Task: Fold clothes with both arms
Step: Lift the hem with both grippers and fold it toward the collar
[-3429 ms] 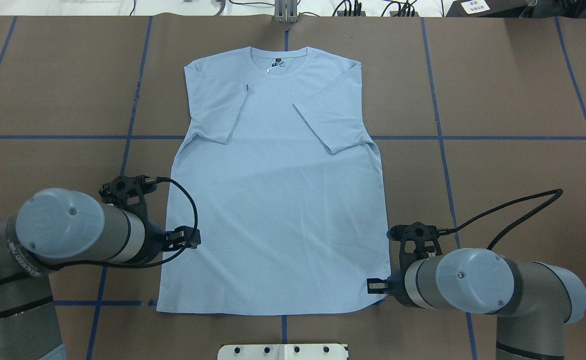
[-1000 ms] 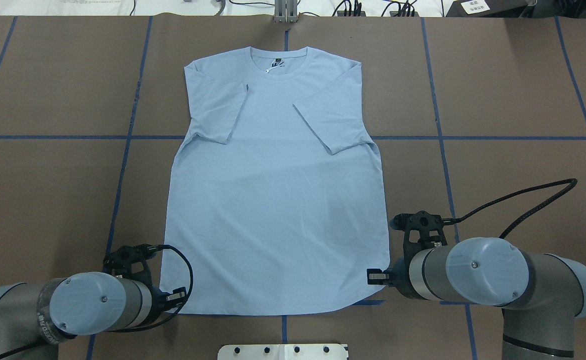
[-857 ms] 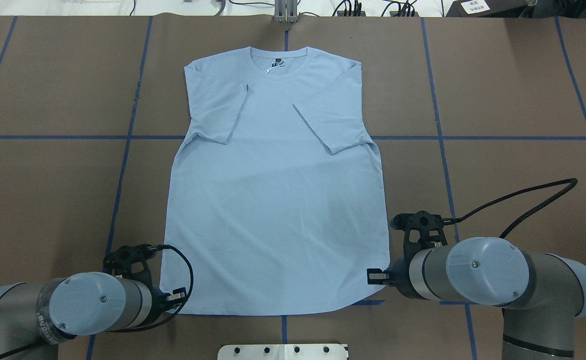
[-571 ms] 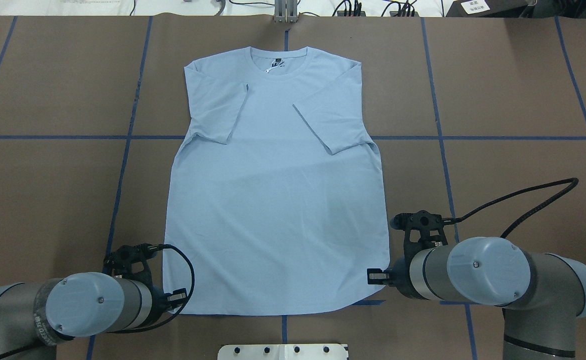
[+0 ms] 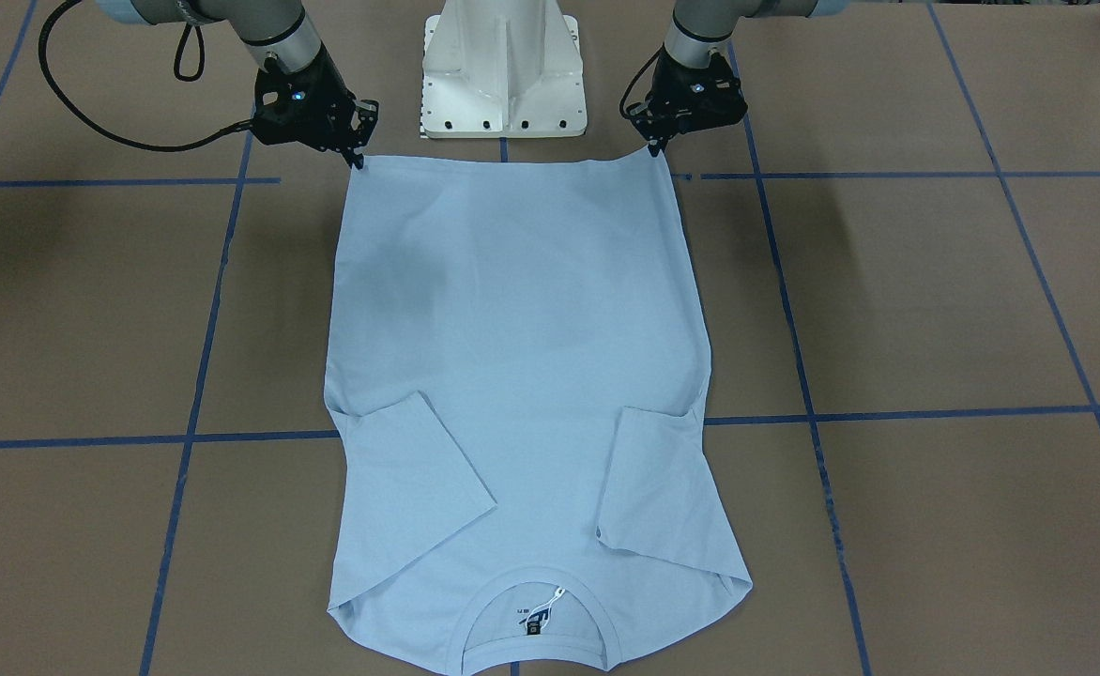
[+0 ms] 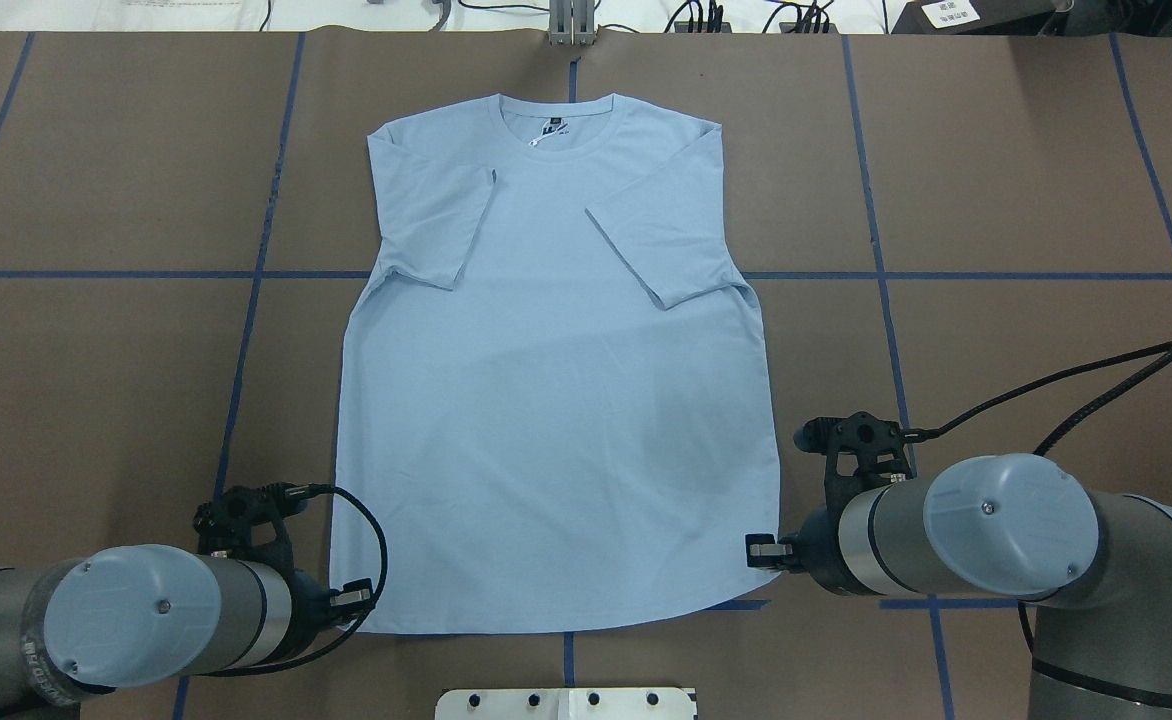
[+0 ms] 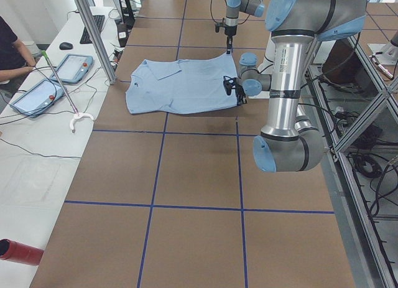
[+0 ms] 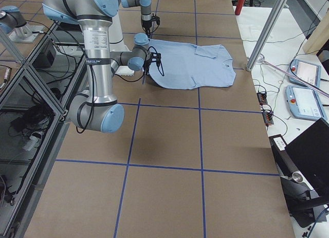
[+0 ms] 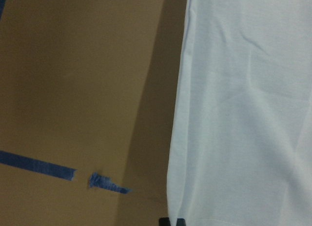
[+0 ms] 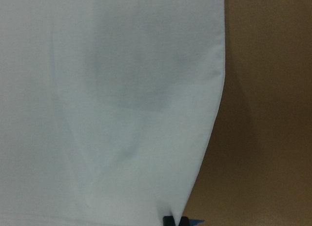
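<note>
Front-facing view: light blue T-shirt (image 5: 512,329) lies on the brown desk (image 5: 935,310) with its hem corners lifted, hem toward the white pedestal base (image 5: 503,66), collar (image 5: 533,590) at the near edge. Both sleeves (image 5: 419,469) are folded inward onto the body. Left tool (image 5: 655,148) is at one hem corner, right tool (image 5: 356,158) at the other; each corner is drawn to a small point under the tips.

Overhead view: both arms come in low from the near side. The left tool (image 6: 354,596) touches the hem's left corner, the right tool (image 6: 761,549) the side edge just above the right corner. Blue tape (image 6: 96,274) grids the desk.

Side views: the shirt sits near the robot's end of the desk; the tools are too small to judge.

Left wrist view: fingertips (image 9: 173,221) pressed together, pinching the shirt's edge at the frame bottom, cloth to the right, bare desk to the left.

Right wrist view: fingertips (image 10: 169,220) likewise closed on the shirt's edge, cloth to the left.
</note>
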### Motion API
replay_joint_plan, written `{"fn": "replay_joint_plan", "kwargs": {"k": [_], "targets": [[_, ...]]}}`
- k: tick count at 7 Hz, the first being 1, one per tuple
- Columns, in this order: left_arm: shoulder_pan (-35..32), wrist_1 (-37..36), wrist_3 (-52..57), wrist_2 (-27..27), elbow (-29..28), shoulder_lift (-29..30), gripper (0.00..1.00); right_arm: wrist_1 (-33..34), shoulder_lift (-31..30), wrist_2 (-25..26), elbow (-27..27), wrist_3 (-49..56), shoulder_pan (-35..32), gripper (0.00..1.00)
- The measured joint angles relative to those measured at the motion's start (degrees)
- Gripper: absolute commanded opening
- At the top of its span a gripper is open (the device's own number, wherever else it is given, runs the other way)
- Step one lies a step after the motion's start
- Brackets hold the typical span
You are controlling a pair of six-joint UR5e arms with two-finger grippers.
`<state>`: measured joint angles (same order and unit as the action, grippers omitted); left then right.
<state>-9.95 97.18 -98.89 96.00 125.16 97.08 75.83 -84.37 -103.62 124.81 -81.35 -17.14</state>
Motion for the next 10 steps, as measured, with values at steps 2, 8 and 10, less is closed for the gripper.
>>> {"fn": "replay_joint_plan", "kwargs": {"k": [2, 8, 10], "targets": [[0.78, -5.90, 0.34, 0.18, 5.99, -0.01, 0.00, 0.13, -3.23, -2.08, 4.29, -0.51, -0.09, 0.00], [9.99, -17.98, 0.86, 0.36, 20.13, 0.32, 0.00, 0.39, -10.43, -15.31, 12.95, -3.86, 3.62, 0.00], [4.88, -18.28, 5.16, 0.68, 19.43, 0.57, 0.00, 0.26, -6.71, -14.89, 10.14, -3.63, -1.63, 0.00]]}}
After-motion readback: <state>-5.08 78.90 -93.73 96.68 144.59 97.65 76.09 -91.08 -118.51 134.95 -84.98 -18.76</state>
